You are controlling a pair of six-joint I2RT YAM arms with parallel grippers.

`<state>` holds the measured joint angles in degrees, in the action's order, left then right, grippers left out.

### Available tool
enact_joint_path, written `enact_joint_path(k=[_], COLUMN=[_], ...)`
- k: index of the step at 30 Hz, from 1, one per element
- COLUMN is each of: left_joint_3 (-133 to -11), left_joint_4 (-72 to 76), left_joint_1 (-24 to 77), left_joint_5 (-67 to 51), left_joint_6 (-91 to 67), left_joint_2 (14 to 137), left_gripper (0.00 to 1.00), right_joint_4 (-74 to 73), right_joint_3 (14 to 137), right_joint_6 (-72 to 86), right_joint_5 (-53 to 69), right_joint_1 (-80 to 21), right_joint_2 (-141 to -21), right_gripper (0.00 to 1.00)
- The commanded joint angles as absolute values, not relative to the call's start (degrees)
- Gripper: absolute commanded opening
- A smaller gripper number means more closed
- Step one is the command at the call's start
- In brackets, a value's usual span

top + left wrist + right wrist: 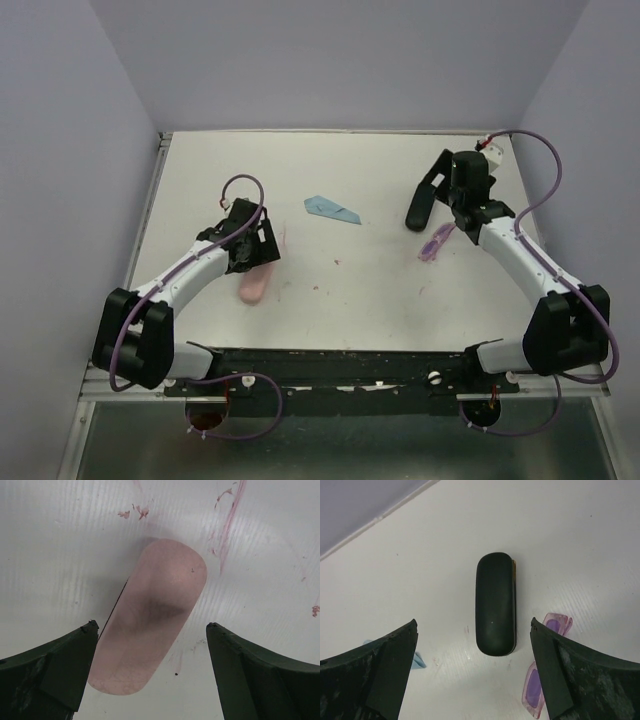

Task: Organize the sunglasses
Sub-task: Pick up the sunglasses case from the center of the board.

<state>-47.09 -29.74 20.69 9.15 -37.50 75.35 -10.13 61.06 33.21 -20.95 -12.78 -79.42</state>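
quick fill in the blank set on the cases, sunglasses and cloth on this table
1. The left gripper hangs open over a rounded case coloured ___.
2. The right gripper, also open, hangs over a shut case coloured ___.
3. The pink-purple sunglasses lie outside any case, beside the one under the ___ gripper.
4. The cloth lying between the two arms is light ___.

Missing words: pink; black; right; blue

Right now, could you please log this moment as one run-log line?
left gripper: open, over pink case | right gripper: open, over black case | pink-purple sunglasses: beside black case | blue cloth: between the cases
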Motion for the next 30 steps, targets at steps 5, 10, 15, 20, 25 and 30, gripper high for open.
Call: enact_joint_path(k=[5, 10, 15, 20, 25, 30], left_joint_3=[-48.86, -52.03, -51.33, -50.80, -50.89, -47.73], left_joint_4=[-29.70, -32.68, -33.57, -33.66, -29.90, -18.57], left_joint_1=[20.48, 20.74, 21.79, 24.25, 28.47, 31.37], left_joint_5=[4.39, 5.53, 6.86, 6.33, 2.39, -11.22], left_joint_6=[-33.57, -34.01, -34.80, -35.42, -32.79, -27.17], left_joint_2=[82.96, 88.50, 86.49, 83.94, 77.71, 68.31], left_gripper=[0.99, 0.99, 0.75, 0.26, 0.00, 0.00], right_joint_4=[-8.18, -7.47, -6.95, -6.24, -2.13, 11.66], right_joint_3=[56.16, 54.93, 54.49, 53.88, 50.37, 44.04], right_joint_6=[33.31, 32.87, 33.05, 30.68, 30.41, 26.28], right_joint_5=[-14.25, -14.32, -12.49, -7.48, 3.48, 32.37], right_joint_1=[-12.83, -12.83, -12.83, -12.75, -12.83, -12.83], right_joint_2=[-79.89, -79.72, -79.54, -79.37, -77.52, -75.32], right_gripper=[1.00, 1.00, 1.00, 1.00, 1.00, 1.00])
